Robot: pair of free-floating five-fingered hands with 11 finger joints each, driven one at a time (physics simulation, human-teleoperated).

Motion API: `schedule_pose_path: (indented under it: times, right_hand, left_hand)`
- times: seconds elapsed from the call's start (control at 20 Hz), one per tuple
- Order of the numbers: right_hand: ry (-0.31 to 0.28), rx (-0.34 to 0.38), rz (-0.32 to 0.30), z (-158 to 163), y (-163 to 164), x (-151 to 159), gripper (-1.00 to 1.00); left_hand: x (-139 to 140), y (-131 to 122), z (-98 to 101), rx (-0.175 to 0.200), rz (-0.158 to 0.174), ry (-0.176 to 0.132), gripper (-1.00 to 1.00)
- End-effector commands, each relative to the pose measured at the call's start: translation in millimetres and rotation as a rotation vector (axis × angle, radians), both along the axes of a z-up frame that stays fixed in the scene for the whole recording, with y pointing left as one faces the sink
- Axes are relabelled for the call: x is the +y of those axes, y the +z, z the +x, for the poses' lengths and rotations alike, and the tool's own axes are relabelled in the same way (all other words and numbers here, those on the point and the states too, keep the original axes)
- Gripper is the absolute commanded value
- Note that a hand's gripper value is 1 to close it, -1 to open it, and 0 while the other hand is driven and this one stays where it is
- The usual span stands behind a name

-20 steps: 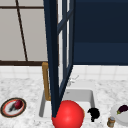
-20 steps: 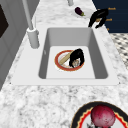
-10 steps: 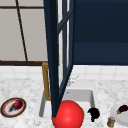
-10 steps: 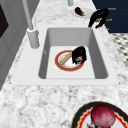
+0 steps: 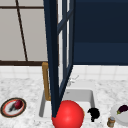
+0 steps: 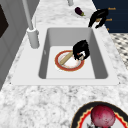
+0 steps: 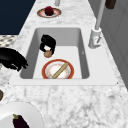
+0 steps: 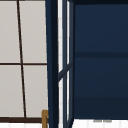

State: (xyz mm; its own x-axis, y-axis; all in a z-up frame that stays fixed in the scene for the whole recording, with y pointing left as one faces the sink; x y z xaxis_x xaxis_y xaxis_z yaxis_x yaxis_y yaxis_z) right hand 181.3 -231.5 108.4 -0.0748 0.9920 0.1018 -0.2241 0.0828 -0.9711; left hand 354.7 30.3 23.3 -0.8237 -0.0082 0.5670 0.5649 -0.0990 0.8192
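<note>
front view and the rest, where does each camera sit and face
Front view: before the white sink basin, facing the wall; black right hand.
Left side view: looks rightward along it; left hand, right hand beyond.
Right side view: looks leftward; both hands.
Upper view: faces navy-framed glass door.
Side views share red-rimmed round plate.

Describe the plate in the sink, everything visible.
The plate is round, with a red-orange rim and a white centre, and looks ceramic. It lies flat on the sink floor, toward the right end of the basin. A tan stick, wooden by its look, lies diagonally across it. In the left side view a hand hangs over the plate's edge, fingers curled round a small brown ball; whether the hand touches the plate is unclear.
</note>
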Motion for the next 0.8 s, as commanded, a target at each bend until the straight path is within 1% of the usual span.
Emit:
schedule_pose_path:
  times: [0.0,0.15,0.5,0.6,0.7,0.75]
  right_hand:
    - [0.0,0.0,0.0,0.0,0.0,0.0,0.0]
    - [0.0,0.0,0.0,0.0,0.0,0.0,0.0]
    - [0.0,0.0,0.0,0.0,0.0,0.0,0.0]
    - [0.0,0.0,0.0,0.0,0.0,0.0,0.0]
    - [0.0,0.0,0.0,0.0,0.0,0.0,0.0]
    - [0.0,0.0,0.0,0.0,0.0,0.0,0.0]
  left_hand:
    - [28.6,26.0,-1.3,-0.021,-0.003,-0.014,1.0]
    - [51.0,43.9,-0.5,-0.01,-0.011,-0.009,1.0]
    - [93.3,95.0,-0.6,-0.003,-0.034,-0.021,1.0]
    - [107.0,111.1,-0.7,-0.002,-0.024,-0.022,1.0]
    - [110.8,127.1,-1.6,-0.001,-0.015,-0.013,1.0]
    - [118.4,134.7,-0.8,0.002,-0.019,-0.013,1.0]
